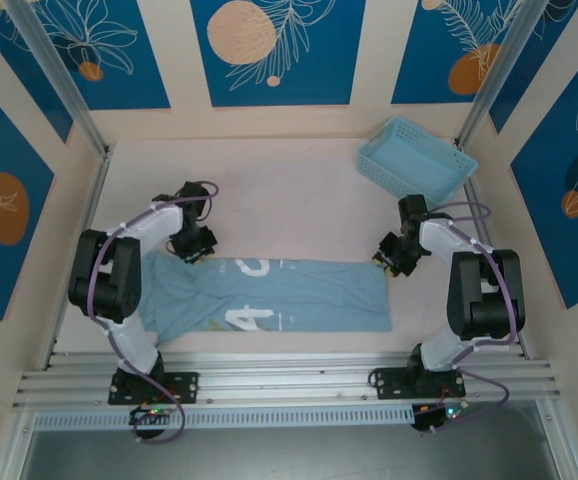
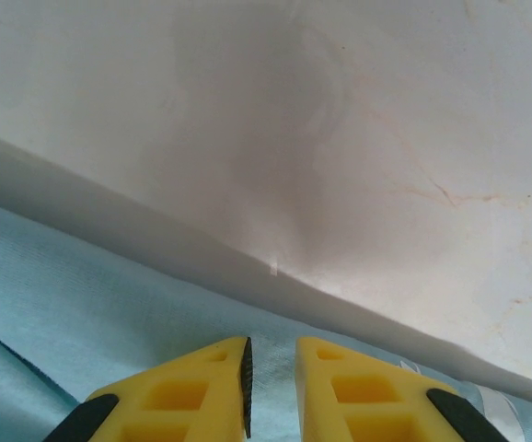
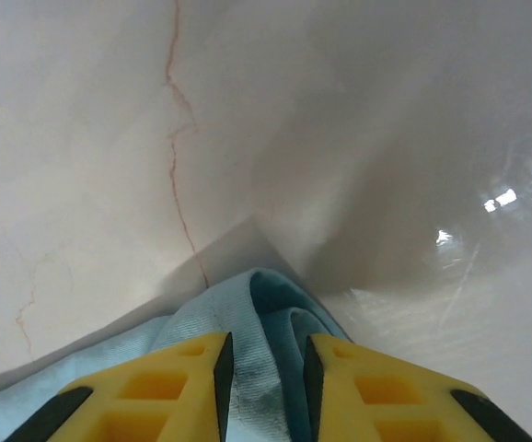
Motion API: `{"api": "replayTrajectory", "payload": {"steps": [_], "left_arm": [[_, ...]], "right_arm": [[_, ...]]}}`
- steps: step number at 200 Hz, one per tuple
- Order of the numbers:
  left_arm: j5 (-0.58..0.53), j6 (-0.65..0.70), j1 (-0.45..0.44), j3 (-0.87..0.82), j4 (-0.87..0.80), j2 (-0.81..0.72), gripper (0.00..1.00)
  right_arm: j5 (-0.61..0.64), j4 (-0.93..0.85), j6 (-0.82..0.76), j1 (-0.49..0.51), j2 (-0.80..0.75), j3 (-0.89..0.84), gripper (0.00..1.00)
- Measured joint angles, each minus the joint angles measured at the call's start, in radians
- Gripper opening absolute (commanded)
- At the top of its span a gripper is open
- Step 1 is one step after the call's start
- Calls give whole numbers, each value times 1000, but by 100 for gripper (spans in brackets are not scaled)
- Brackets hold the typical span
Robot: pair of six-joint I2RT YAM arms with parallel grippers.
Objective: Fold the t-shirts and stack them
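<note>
Blue panels printed with leaves and orange discs are being used as walls around a pale, faintly veined worktop (image 1: pixel 289 190). Near its front edge the t-shirt (image 1: pixel 289 295) is being presented as a long, partly folded band, with its long axis running left to right between the two arms and its lettering facing up. The left claw (image 1: pixel 197 248) is being held at the band's far edge, some way in from its left end, and the right claw (image 1: pixel 389 258) at its far right corner. Each end is thus being covered by the arm on its own side, and neither arm is clearly nearer. From both claws the body of the shirt is lying toward the near edge, which suggests a fold drawn across the short axis.

From the left wrist, the left claw (image 2: pixel 272 345) is being shown narrow, with the t-shirt (image 2: pixel 109 313) beneath its tips; whether any cloth is being pinched cannot be told. From the right wrist, the right claw (image 3: pixel 268 339) is being shown narrow too, with a raised ridge of the t-shirt (image 3: pixel 248 304) between its fingers. Whether that ridge is being clamped or merely straddled cannot be told.

At the far right a light blue lattice basket (image 1: pixel 417 155) is being shown well apart from the shirt, and nothing is being seen inside it.
</note>
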Motion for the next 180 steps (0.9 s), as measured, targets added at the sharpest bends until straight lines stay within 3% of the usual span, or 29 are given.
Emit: {"api": "replayTrajectory", "payload": {"steps": [40,119,150,171,180], "left_arm": [[3,0,0,-2,3,0,19],[-41,0,0,-35,10,26,12],[-49,0,0,-41,10,32,15],[-75,6,2,-41,-5,14,36],[-94,-5,2,-40,-21,-7,40]], "right_arm": [[0,0,11,-1,-4,-2,0],[73,-106,18,-17,-73,-7,0],[80,-130,14,-21,-63,-7,23],[96,-148,5,-21,-50,-5,27],[114,-168,5,-18,-51,2,27]]}}
